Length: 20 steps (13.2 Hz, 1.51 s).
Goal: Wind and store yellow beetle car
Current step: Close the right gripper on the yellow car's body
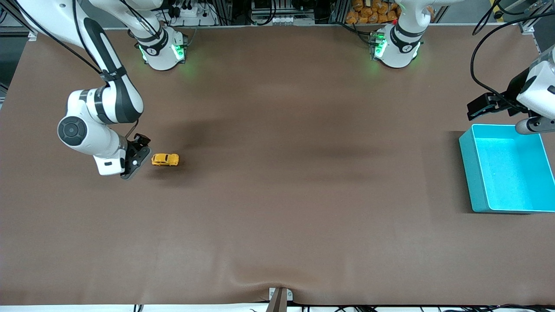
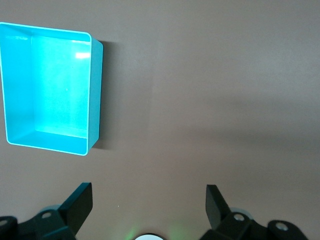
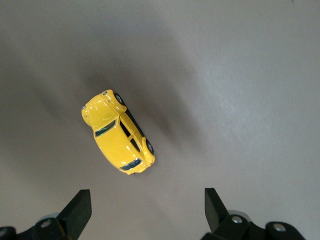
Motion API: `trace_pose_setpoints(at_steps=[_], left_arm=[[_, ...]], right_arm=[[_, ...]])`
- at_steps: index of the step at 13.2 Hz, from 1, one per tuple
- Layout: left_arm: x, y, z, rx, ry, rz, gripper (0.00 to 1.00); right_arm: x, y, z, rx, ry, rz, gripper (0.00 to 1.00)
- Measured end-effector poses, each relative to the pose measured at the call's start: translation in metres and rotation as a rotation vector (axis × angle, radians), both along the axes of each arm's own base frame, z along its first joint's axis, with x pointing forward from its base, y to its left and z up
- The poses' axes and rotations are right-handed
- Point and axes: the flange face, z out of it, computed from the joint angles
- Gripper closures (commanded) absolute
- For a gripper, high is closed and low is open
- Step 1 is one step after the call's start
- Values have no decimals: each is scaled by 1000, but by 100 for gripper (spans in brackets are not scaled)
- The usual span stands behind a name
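The yellow beetle car (image 1: 164, 159) stands on its wheels on the brown table toward the right arm's end. In the right wrist view the car (image 3: 119, 138) lies just ahead of the fingertips, outside the gap between them. My right gripper (image 1: 138, 158) is open and empty, low over the table right beside the car; it also shows in its own view (image 3: 147, 210). My left gripper (image 1: 479, 108) is open and empty, up over the table by the teal bin's (image 1: 472, 173) corner; it also shows in its own view (image 2: 149, 205).
The teal bin is empty and stands at the left arm's end of the table; it also shows in the left wrist view (image 2: 95, 90). The brown table cover has a raised wrinkle (image 1: 277, 281) at the edge nearest the front camera.
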Motion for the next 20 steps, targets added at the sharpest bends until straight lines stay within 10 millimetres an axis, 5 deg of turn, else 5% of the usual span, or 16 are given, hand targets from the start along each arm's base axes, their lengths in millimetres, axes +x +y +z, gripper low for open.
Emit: trace_pose_setpoints(at_steps=[9, 15, 17, 20], left_arm=[[9, 7, -9, -2, -8, 12, 0], [9, 15, -9, -1, -8, 25, 0], [9, 16, -9, -1, -8, 25, 0], [9, 16, -9, -1, -8, 25, 0]], right_arm=[[-12, 69, -45, 4, 4, 422, 11], [-24, 60, -59, 3, 16, 439, 35], [-26, 59, -60, 3, 11, 440, 59], [-26, 56, -60, 3, 10, 436, 62]])
